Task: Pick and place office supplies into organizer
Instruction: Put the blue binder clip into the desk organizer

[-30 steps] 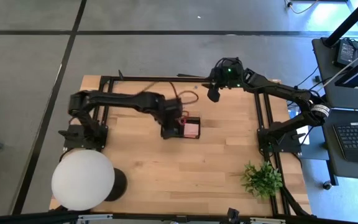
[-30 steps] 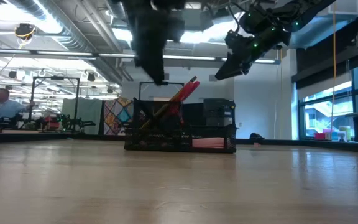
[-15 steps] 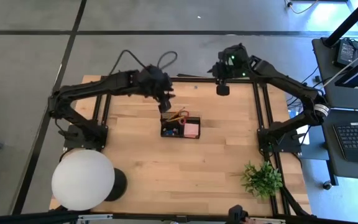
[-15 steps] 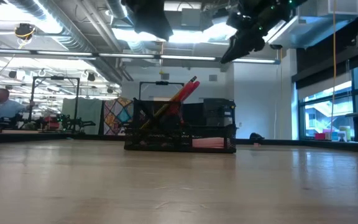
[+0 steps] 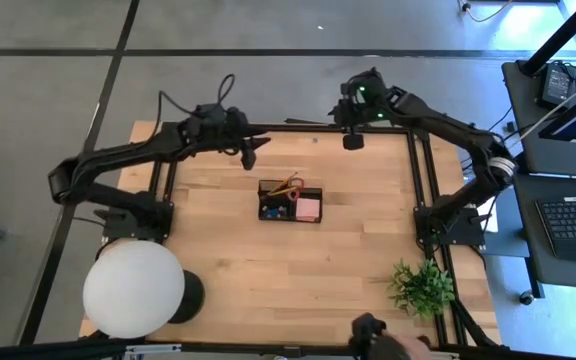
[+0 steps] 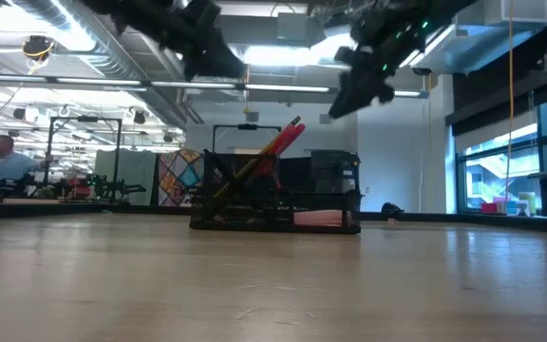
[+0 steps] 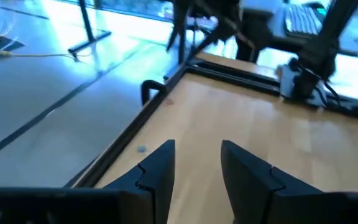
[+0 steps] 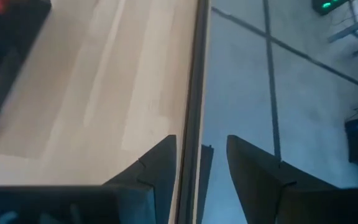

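Observation:
The black organizer (image 5: 290, 201) stands mid-table; in the low view the organizer (image 6: 275, 204) rests flat on its base. Red-handled scissors (image 5: 286, 187) stick up out of it, leaning, with the scissors' handles (image 6: 281, 141) above the rim. The pink note block (image 5: 309, 207) lies in its right compartment. My left gripper (image 5: 251, 152) hovers high, open and empty, far-left of the organizer; the left wrist view shows this gripper (image 7: 197, 168) over bare wood. My right gripper (image 5: 353, 140), open and empty, hangs by the far edge, and in its wrist view the gripper (image 8: 202, 165) is over the table's rim.
A large white round lamp (image 5: 133, 290) sits at the near-left corner and a green plant (image 5: 421, 287) at the near-right. A black frame rail (image 5: 298, 126) runs along the far edge. Bare wood surrounds the organizer. A person (image 6: 3, 157) sits far off in the room.
My left gripper has lifted away from the organizer and swung up toward the far-left, its arm drawing back. My right gripper has moved a little toward the far edge. The organizer and its contents have stayed where they were.

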